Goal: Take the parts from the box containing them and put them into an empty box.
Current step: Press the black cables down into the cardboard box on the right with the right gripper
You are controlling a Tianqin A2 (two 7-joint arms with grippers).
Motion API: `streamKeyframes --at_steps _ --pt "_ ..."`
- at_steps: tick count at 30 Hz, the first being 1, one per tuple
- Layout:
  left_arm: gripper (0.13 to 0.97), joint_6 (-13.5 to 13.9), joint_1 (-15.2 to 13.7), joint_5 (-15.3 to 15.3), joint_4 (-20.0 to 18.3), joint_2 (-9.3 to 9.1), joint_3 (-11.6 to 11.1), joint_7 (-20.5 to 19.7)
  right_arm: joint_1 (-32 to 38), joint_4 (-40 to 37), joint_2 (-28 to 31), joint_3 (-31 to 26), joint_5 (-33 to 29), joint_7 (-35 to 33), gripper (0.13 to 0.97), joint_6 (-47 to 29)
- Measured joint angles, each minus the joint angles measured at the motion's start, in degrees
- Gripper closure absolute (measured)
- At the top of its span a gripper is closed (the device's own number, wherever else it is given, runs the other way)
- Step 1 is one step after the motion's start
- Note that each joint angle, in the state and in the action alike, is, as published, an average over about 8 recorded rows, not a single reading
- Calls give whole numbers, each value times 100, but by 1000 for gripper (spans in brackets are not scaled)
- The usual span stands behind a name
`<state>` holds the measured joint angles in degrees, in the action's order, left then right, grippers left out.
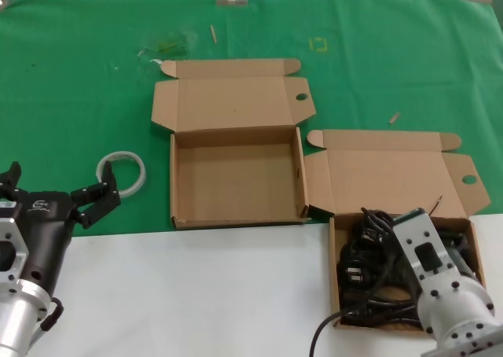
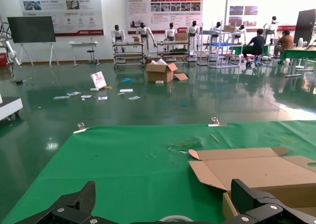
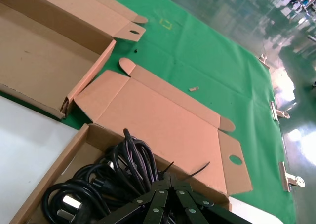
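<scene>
Right gripper (image 1: pixel 391 233) hangs low over the box of parts (image 1: pixel 339 290), its fingers drawn together to a narrow point just above the tangled black power cords (image 3: pixel 123 174) beneath it, seemingly poised to dip in and pinch one, though nothing is held yet. Forward and to its left, well apart from the cords, the empty box (image 1: pixel 236 214) lies with its lid thrown back, ready to receive them. Left gripper (image 1: pixel 55 192) waits spread wide beyond that box, beside a white tape ring (image 1: pixel 122 172).

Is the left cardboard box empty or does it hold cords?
Empty. The left box shows only its bare cardboard floor; the black cords all lie in the right box.
</scene>
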<state>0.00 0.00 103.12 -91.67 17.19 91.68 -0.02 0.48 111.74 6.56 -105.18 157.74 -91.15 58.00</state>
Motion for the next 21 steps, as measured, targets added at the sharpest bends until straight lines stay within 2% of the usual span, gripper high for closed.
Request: streamKeyframes --at_steps 16,21 --pt "132 0 0 0 0 0 0 0 -270 -283 0 312 0 95 927 -444" --pt "132 0 0 0 0 0 0 0 -225 -472 0 369 0 72 868 -606"
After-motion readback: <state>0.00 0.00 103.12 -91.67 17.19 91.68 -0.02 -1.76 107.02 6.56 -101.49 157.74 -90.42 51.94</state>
